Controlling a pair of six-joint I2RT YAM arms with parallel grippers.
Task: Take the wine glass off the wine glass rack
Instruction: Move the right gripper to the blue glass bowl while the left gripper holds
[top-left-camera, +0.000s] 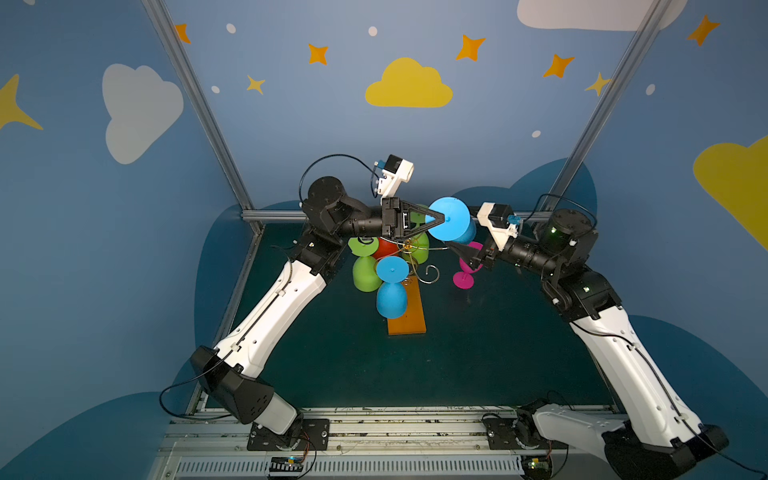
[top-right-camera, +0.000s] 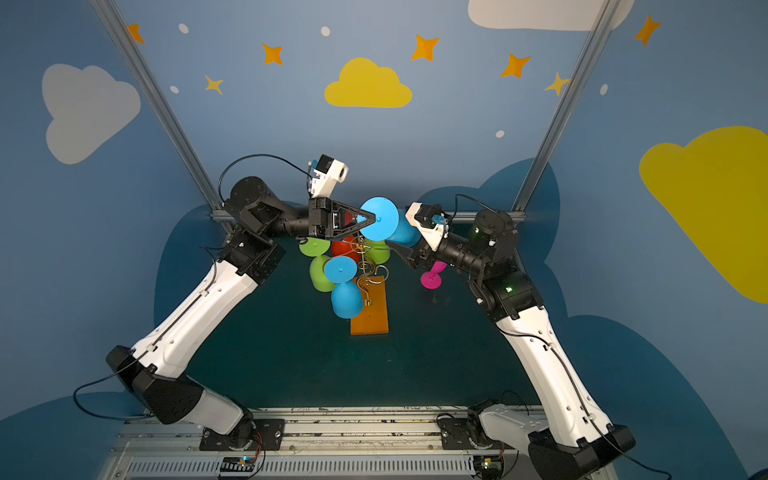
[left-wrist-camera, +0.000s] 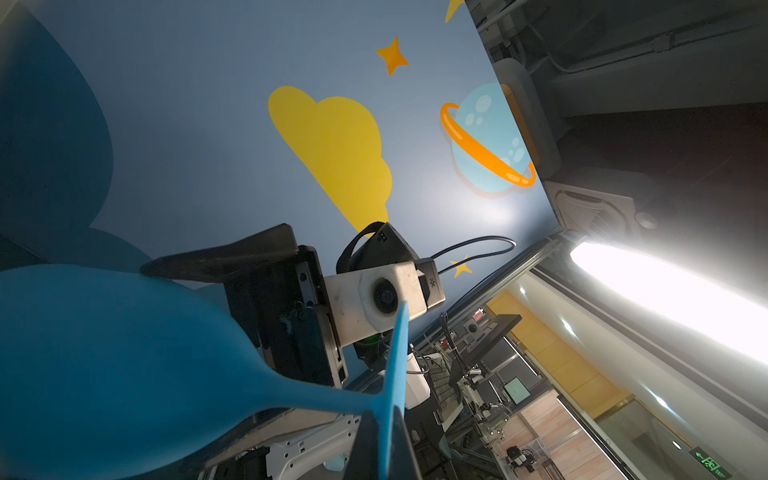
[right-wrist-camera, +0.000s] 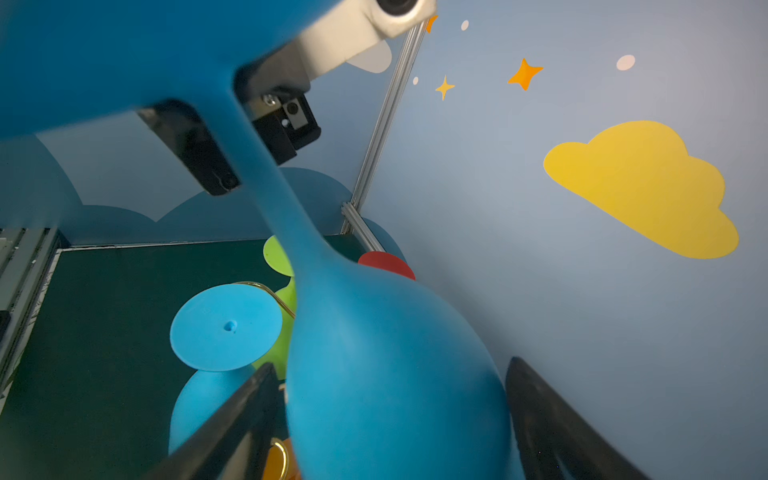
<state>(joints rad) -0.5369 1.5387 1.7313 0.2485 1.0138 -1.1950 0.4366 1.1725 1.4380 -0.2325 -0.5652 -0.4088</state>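
Right wrist: wine glass (right-wrist-camera: 395, 374) between wide-apart right end effector (right-wrist-camera: 390, 368) fingers (right-wrist-camera: 548, 419)

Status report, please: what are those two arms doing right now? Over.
Left fingers shut on blue wine glass foot. Right fingers open, straddling its bowl. Glass upside down above wine glass rack. Other glasses hang close below.

I had the left arm (top-left-camera: 274, 307) stretched level toward the middle, left gripper (top-left-camera: 444, 219) pinched tight on the foot of the blue wine glass (top-left-camera: 457, 210). The right arm (top-left-camera: 623, 353) sat lower, right gripper (right-wrist-camera: 390, 365) spread wide, fingers (right-wrist-camera: 552, 428) flanking the bowl.
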